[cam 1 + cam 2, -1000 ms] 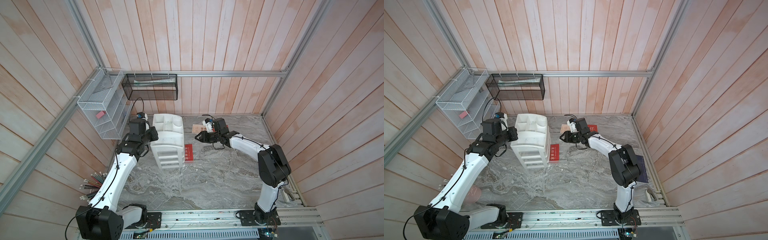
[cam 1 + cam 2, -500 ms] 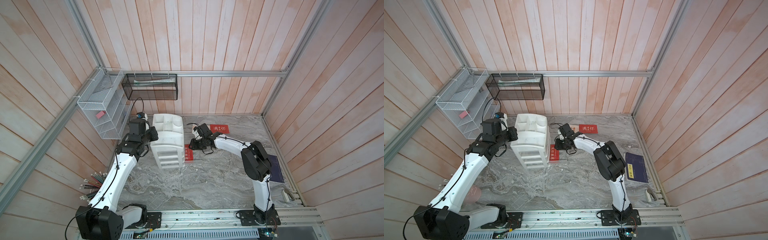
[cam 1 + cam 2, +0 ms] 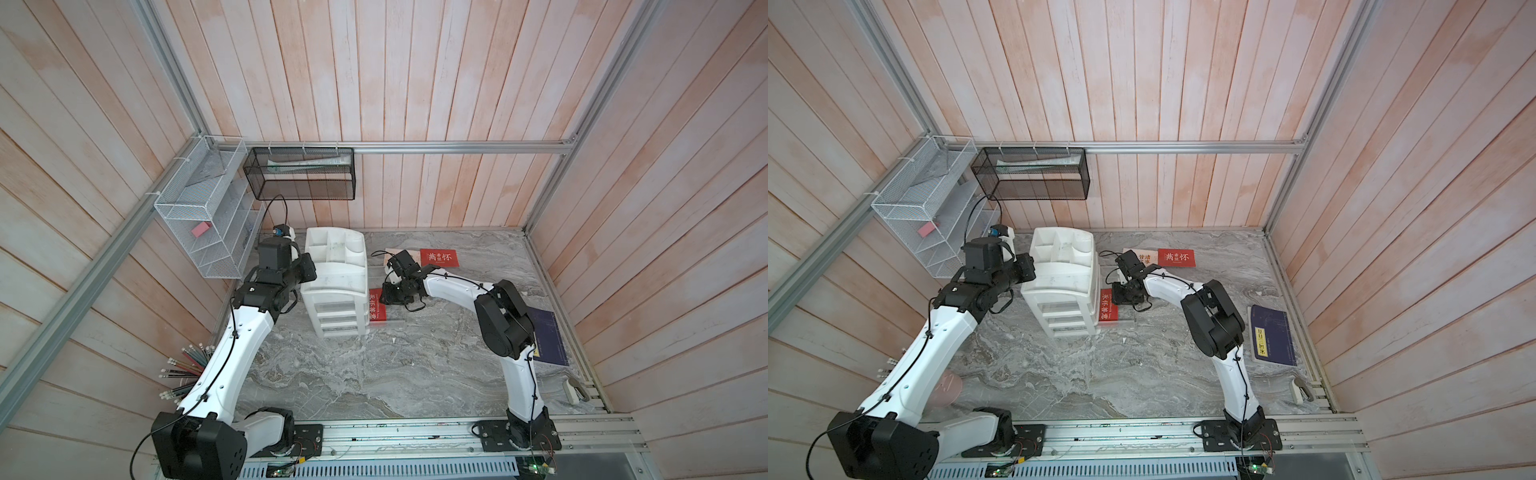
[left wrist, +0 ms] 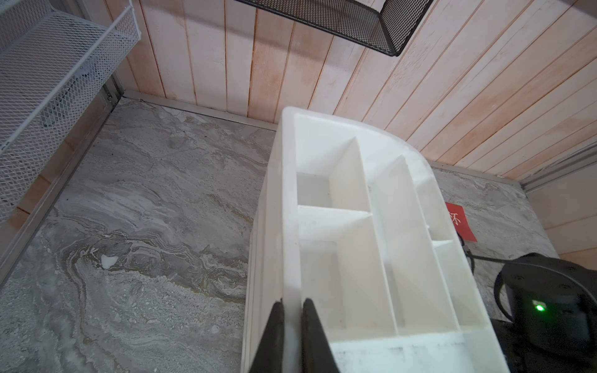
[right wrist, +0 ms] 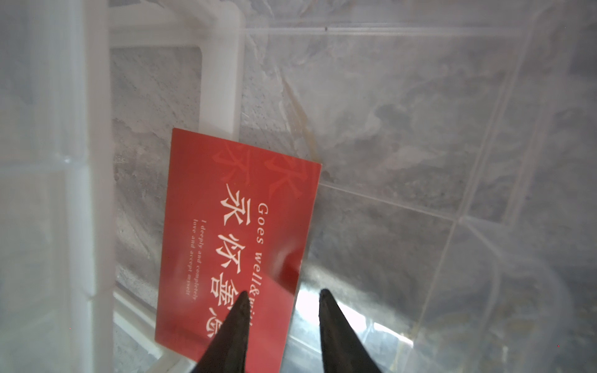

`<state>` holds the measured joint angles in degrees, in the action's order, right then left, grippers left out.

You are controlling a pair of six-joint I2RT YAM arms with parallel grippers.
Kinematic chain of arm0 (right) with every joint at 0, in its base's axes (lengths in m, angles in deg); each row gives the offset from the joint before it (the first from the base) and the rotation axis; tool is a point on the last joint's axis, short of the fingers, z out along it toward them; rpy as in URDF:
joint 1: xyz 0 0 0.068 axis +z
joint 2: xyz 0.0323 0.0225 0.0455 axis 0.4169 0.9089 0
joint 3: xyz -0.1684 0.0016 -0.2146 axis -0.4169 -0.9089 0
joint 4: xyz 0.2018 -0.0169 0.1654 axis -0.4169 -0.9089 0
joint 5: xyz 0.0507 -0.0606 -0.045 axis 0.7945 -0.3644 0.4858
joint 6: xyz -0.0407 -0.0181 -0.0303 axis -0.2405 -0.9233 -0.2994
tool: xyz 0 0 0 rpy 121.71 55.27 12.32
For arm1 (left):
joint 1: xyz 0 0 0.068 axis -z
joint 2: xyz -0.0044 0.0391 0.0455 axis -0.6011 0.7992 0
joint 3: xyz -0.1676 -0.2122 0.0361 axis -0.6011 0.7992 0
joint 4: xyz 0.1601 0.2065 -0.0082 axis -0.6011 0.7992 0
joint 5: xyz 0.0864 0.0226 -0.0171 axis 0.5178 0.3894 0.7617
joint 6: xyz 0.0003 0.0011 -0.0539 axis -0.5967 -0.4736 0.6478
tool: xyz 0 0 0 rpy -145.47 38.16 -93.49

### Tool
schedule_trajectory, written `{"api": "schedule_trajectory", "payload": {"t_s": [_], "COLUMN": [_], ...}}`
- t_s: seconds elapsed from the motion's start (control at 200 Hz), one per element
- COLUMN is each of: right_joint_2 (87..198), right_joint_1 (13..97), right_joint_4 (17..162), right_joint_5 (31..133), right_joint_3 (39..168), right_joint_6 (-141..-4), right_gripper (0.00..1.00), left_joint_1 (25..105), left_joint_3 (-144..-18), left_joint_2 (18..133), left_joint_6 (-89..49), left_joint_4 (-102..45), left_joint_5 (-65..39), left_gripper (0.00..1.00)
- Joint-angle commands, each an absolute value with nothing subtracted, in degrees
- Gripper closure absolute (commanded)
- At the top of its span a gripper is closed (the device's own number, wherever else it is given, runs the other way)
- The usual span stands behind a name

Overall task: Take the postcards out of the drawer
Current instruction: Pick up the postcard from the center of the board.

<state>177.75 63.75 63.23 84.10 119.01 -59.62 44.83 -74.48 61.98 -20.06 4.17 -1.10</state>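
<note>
The right gripper (image 5: 283, 291) was held over a clear drawer (image 5: 371, 258) with its jaws parted and nothing clamped between them. One dark fingertip (image 5: 240, 310) was placed above the near end of a red postcard (image 5: 232, 226). The other was set just past the card's long edge, above the drawer's clear floor. Whether the card was touched could not be told. The red postcard was laid flat inside the drawer, slightly askew, its white characters turned upward.

The drawer was pulled out of a white drawer unit (image 3: 336, 286), which stood just beside the gripper. Beyond the gripper, towards the back wall, a beige postcard (image 3: 1144, 257) and a second red postcard (image 3: 1177, 257) were laid just beside each other on the marble tabletop (image 3: 374, 374). The beige one was partly hidden by the wrist. Well behind the gripper, by the arm's elbow, a navy booklet (image 3: 1271, 336) with a yellow label was laid flat.

On the unit's far side, the left gripper (image 4: 292, 300) was closed on the outer wall of the unit's top tray, which was pinched between its fingers.
</note>
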Motion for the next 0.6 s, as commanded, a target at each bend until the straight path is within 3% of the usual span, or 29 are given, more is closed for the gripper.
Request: {"api": "schedule_trajectory", "payload": {"t_s": [0.0, 0.595], "right_joint_2": [179.5, 183.9], "right_joint_1": [64.3, 64.5], "right_joint_4": [60.1, 55.3], "right_joint_5": [83.9, 88.4], "right_joint_3": [121.4, 126.4], "right_joint_6": [-60.6, -63.2], "right_gripper": [0.62, 0.62], "left_joint_1": [44.5, 44.5], "left_joint_3": [-73.2, -72.6], "left_joint_2": [61.0, 61.0], "left_joint_6": [-22.1, -22.5], "left_joint_4": [4.4, 3.8], "left_joint_5": [-0.6, -1.0], "left_gripper": [0.91, 0.91]}}
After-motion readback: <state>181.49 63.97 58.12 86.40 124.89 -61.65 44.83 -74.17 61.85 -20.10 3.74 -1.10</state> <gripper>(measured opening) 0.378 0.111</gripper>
